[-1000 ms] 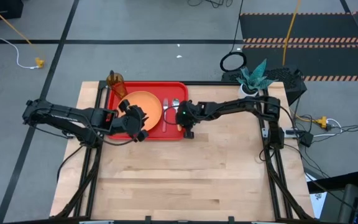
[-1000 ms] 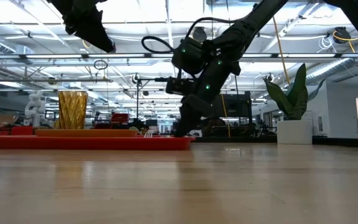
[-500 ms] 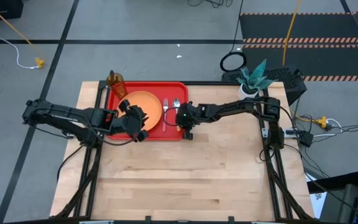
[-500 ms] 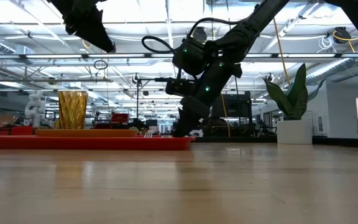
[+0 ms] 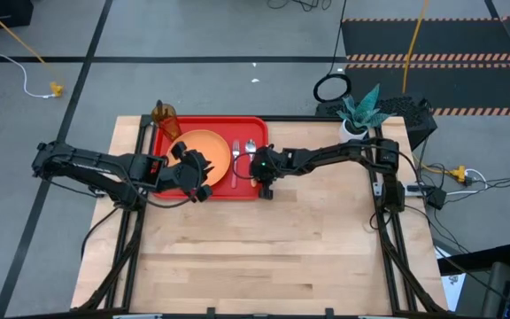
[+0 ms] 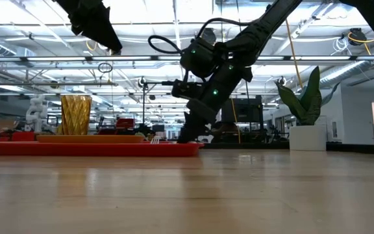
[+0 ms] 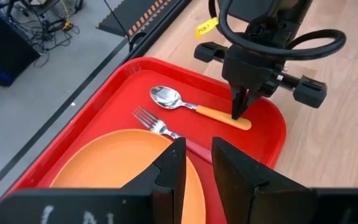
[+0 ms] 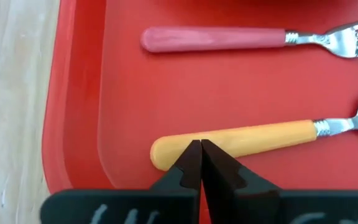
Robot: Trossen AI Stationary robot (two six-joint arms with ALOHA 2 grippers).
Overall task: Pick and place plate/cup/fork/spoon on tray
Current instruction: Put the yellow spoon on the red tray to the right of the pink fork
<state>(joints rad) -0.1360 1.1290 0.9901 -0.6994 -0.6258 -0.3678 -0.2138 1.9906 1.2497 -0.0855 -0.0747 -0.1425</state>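
Little has shifted since the earlier frames — the right gripper (image 8: pixel 198 163) has only tilted slightly, its fingers pressed together, tips just above the end of the spoon (image 8: pixel 247 140) handle. That spoon lies on the tray (image 5: pixel 249 192) near its right rim, the fork (image 8: pixel 229 37) beside it, next to the plate (image 5: pixel 209 152). The cup (image 5: pixel 166 120) stands at the tray's far left corner. The left gripper (image 7: pixel 195 171) hovers over the plate, fingers slightly parted, holding nothing — bare wooden table (image 5: pixel 273 257) lies in front.
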